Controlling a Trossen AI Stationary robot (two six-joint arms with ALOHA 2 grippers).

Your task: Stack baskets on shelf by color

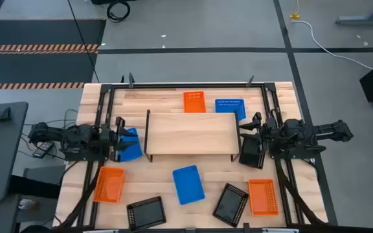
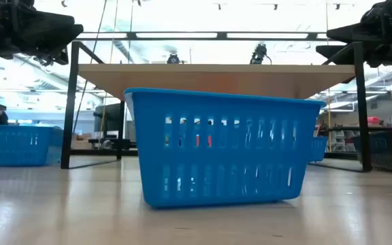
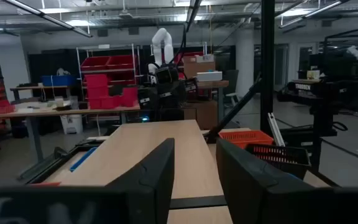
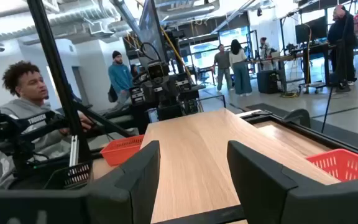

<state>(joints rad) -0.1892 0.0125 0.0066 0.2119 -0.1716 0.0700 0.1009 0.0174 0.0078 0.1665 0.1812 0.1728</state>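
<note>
Wooden tabletop (image 1: 193, 210) spreads below me, the shelf (image 1: 192, 134) standing bare between my two grippers. From above, my left gripper (image 1: 117, 144) hovers at one shelf end over a blue basket (image 1: 131, 145) half hidden beneath it; my right gripper (image 1: 248, 137) hovers at the other end above a black basket (image 1: 252, 152). Orange, blue and black baskets lie scattered all around. Level with the table, a blue basket (image 2: 223, 146) blocks most of the shelf. Through each wrist, my fingers (image 3: 157, 177) stand parted, empty, the shelf top running ahead between them; likewise my right fingers (image 4: 135, 174). People stand beyond, partly cut off
</note>
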